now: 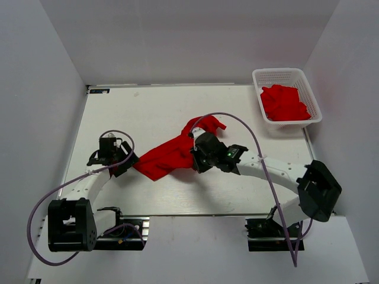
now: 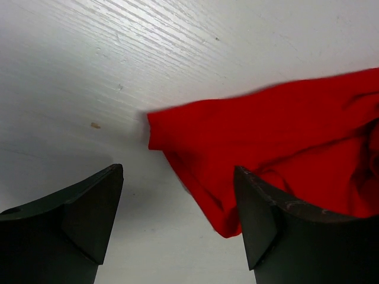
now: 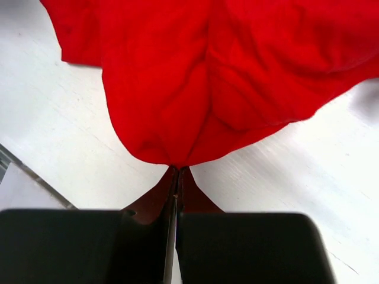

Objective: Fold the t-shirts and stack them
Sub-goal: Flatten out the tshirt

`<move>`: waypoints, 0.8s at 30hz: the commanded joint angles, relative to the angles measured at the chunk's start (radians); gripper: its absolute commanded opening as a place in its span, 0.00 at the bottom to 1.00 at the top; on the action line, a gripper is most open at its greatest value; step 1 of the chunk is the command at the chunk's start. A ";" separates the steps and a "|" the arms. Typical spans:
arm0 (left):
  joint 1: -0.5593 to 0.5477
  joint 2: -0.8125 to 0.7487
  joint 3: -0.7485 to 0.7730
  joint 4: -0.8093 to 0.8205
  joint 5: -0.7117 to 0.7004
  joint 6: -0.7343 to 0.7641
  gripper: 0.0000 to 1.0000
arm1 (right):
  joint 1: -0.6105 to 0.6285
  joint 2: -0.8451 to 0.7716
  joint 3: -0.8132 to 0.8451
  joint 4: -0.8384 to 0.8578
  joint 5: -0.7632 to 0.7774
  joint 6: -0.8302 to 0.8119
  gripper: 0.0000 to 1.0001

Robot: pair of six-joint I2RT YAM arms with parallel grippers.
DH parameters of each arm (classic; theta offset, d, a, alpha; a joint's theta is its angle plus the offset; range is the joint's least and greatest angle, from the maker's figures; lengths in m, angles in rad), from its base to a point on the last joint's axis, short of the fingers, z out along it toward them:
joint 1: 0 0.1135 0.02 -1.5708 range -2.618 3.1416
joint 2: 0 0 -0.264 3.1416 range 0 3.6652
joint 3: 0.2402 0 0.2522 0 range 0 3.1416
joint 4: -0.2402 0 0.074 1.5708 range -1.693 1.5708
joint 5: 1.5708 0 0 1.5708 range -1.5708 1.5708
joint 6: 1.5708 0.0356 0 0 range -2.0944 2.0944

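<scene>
One red t-shirt (image 1: 166,157) lies crumpled in the middle of the white table (image 1: 136,112). My right gripper (image 1: 197,155) is at its right side, and in the right wrist view this gripper (image 3: 177,170) is shut on a pinched fold of the t-shirt (image 3: 225,71). My left gripper (image 1: 128,162) is at the cloth's left corner. In the left wrist view it (image 2: 179,171) stands open, with the t-shirt's (image 2: 266,130) low corner lying between the fingers, close to the right finger (image 2: 260,219). More red t-shirts (image 1: 284,103) lie in a heap at the back right.
A white lattice basket (image 1: 278,71) at the table's back right corner holds the heap of shirts. White walls close in the left, back and right sides. Purple cables loop over both arms.
</scene>
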 commanded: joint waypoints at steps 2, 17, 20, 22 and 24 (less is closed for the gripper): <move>0.003 -0.016 -0.005 0.090 0.064 -0.034 0.84 | -0.003 -0.076 0.039 -0.072 0.050 -0.003 0.00; -0.004 -0.061 0.013 0.024 0.053 0.083 0.89 | -0.024 -0.168 0.197 -0.249 0.177 0.001 0.00; -0.004 -0.013 0.024 0.015 -0.017 0.072 0.86 | -0.023 -0.207 0.145 -0.255 0.177 0.024 0.00; -0.004 -0.003 0.024 0.024 -0.030 0.072 0.86 | -0.023 -0.224 0.116 -0.246 0.176 0.040 0.00; -0.004 0.008 0.013 0.036 -0.039 0.072 0.84 | -0.026 -0.237 0.107 -0.247 0.171 0.050 0.00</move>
